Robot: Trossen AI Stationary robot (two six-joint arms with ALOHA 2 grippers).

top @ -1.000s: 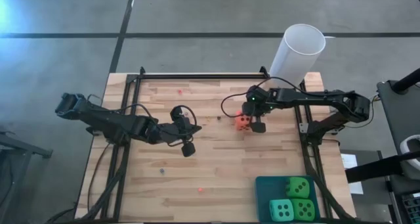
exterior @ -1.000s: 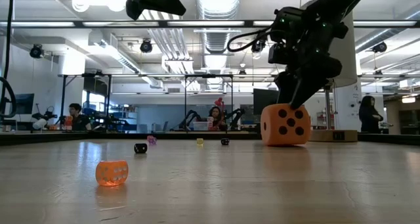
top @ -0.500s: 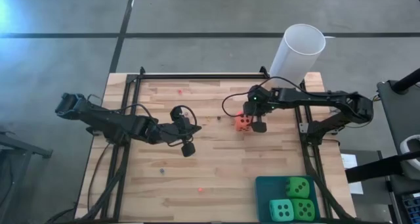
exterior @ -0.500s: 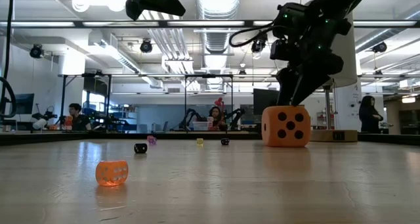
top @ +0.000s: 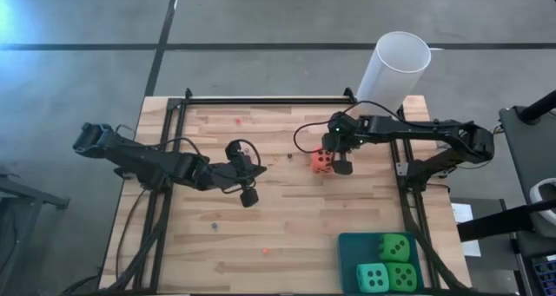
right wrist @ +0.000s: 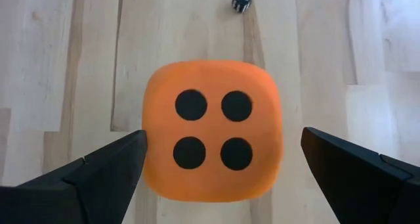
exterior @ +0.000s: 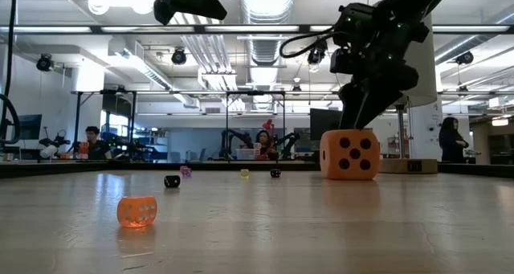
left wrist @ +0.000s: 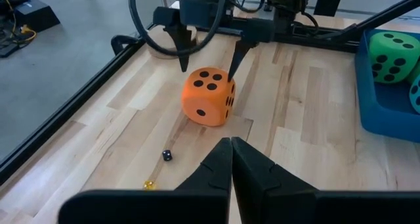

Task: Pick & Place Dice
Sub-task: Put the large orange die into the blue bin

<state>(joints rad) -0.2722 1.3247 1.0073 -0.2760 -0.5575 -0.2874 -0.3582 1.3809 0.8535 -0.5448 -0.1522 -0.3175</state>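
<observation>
Here the right tool (top: 334, 157) hangs spread wide just above the orange die (top: 321, 162), one finger to each side without touching it; the die sits on the desk (top: 287, 218) with four pips up. The left tool (top: 249, 187) waits clenched and empty near the desk's middle, and the other three dice (top: 387, 266) lie in the teal tray (top: 347, 253).

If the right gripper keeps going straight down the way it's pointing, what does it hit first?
Most likely the orange-red die: the right gripper hangs directly above it, open, a finger on either side of its four-pip top face. Height above it is unclear.
</observation>
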